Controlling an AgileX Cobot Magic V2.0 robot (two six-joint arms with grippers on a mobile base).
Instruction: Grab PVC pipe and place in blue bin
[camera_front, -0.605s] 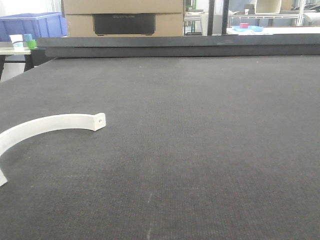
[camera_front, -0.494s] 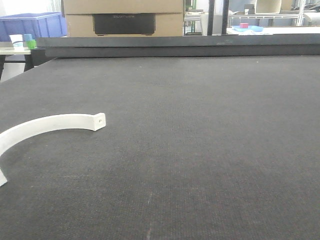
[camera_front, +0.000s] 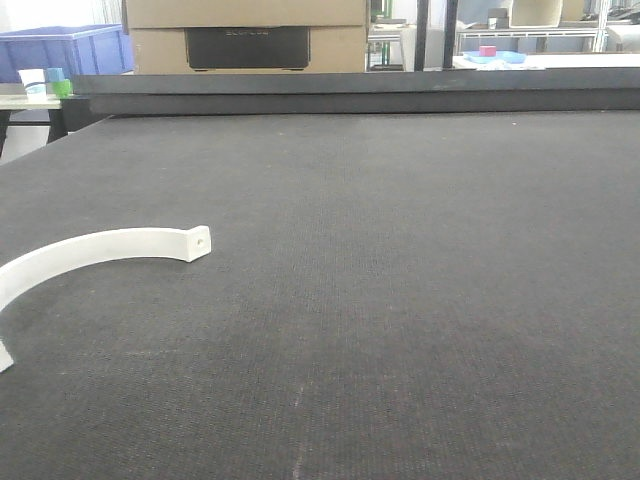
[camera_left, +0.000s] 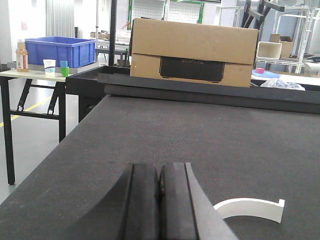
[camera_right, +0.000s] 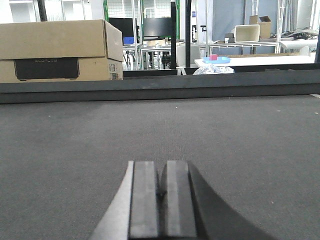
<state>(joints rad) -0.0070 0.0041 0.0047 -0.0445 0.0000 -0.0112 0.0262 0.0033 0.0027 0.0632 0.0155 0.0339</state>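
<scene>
A white curved PVC piece (camera_front: 95, 250) lies flat on the dark table at the front left; its end has a small hole. It also shows in the left wrist view (camera_left: 250, 207), just right of my left gripper (camera_left: 159, 172), which is shut and empty. My right gripper (camera_right: 161, 170) is shut and empty over bare table. A blue bin (camera_front: 68, 50) stands on a side table beyond the far left corner; it also shows in the left wrist view (camera_left: 59, 51). Neither gripper shows in the front view.
A cardboard box (camera_front: 247, 35) stands behind the table's raised back edge (camera_front: 350, 92). A bottle (camera_left: 21, 55) and small cups (camera_left: 50, 66) stand beside the bin. The table's left edge (camera_left: 60, 150) drops to the floor.
</scene>
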